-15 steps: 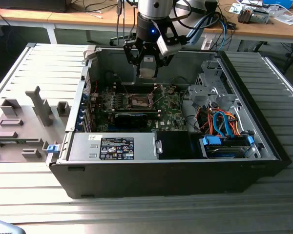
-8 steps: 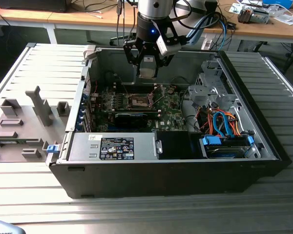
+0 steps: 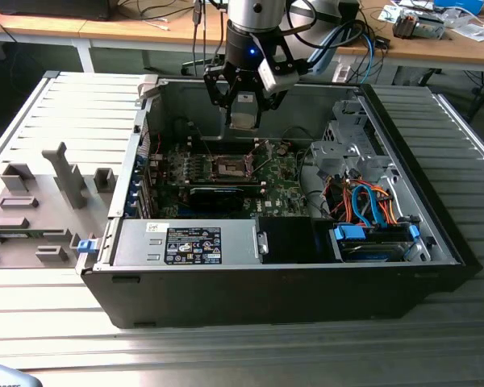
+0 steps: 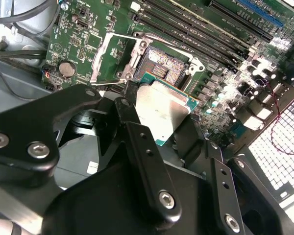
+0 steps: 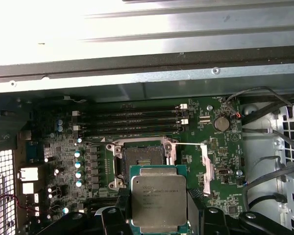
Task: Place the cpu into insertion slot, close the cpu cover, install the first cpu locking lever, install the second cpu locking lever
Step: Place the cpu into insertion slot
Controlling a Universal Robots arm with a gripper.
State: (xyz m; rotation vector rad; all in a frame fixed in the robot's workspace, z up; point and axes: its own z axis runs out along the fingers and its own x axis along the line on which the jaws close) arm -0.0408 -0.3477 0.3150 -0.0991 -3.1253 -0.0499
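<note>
While the cpu (image 5: 158, 203) sits clamped by its edges in the gripper (image 3: 244, 113), it hangs above the insertion slot (image 5: 141, 161), apart from it; the cpu cover (image 5: 206, 164) stands swung open beside. Placing is in hand, I judge, calling for a level, square descent.

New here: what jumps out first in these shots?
The gripper hangs over the open PC case, shut on the cpu, whose silvery face stands out in both wrist views. Beneath it, on the green motherboard, the slot lies bare, with its cover swung open.
</note>
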